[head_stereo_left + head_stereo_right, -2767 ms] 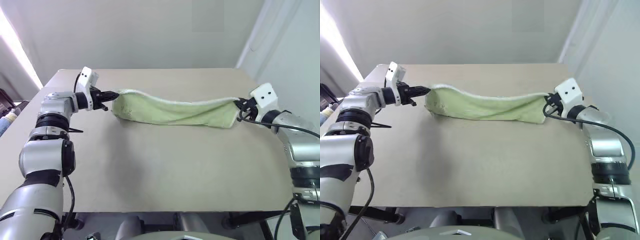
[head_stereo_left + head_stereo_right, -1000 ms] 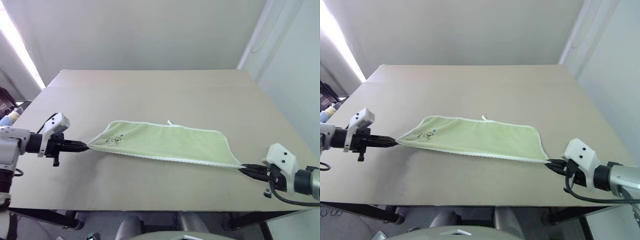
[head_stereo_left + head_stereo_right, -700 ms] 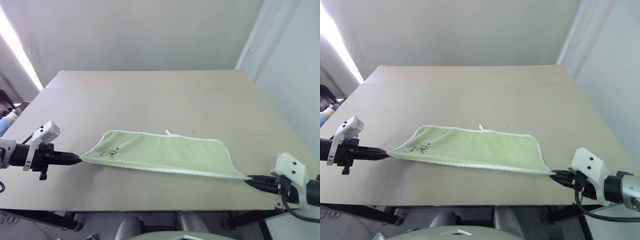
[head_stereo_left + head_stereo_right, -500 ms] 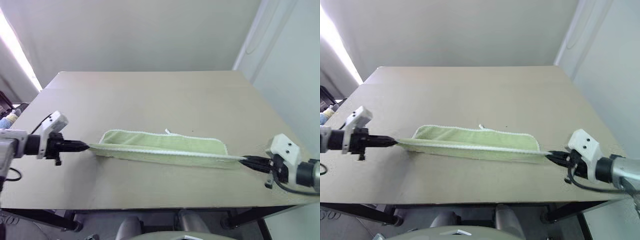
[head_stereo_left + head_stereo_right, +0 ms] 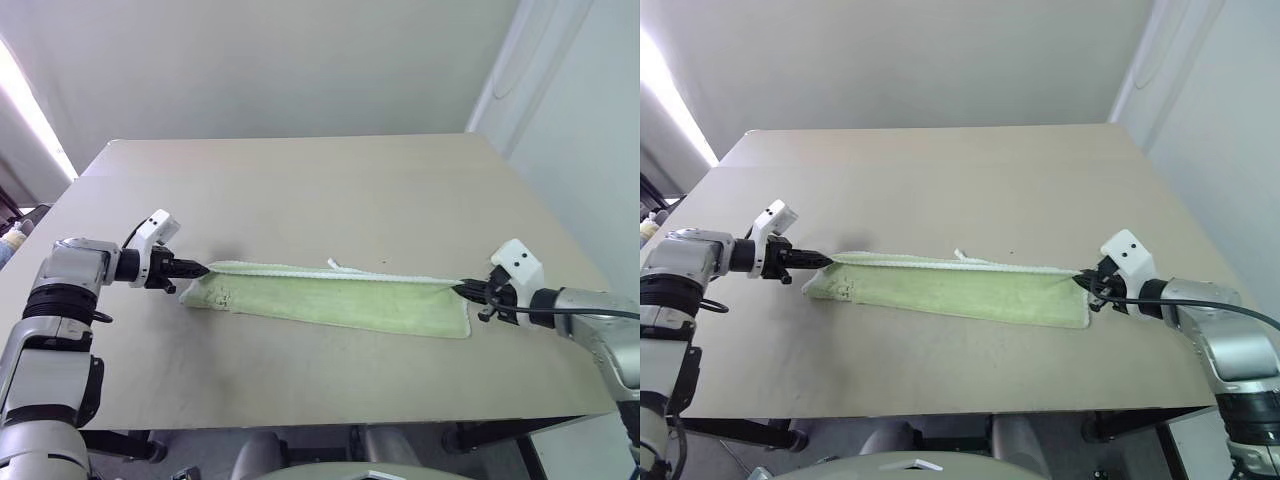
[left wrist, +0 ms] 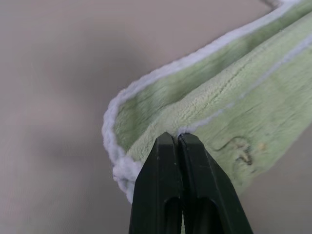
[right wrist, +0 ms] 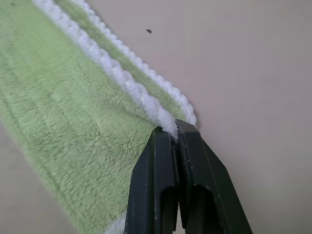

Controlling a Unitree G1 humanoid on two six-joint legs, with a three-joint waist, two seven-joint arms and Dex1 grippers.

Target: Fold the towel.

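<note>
We've got the towel (image 5: 330, 303) doubled lengthwise on the table (image 5: 320, 190), strung btwn left gripper (image 5: 203, 269) & right gripper (image 5: 462, 289), each clamped tight on a top corner. Edges roughly matched; we reckon release + cross-fold remain.

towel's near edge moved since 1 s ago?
Yes. The grippers carried the towel's near edge away from the table's front edge and over onto the far edge, so it now lies folded in half lengthwise.
</note>
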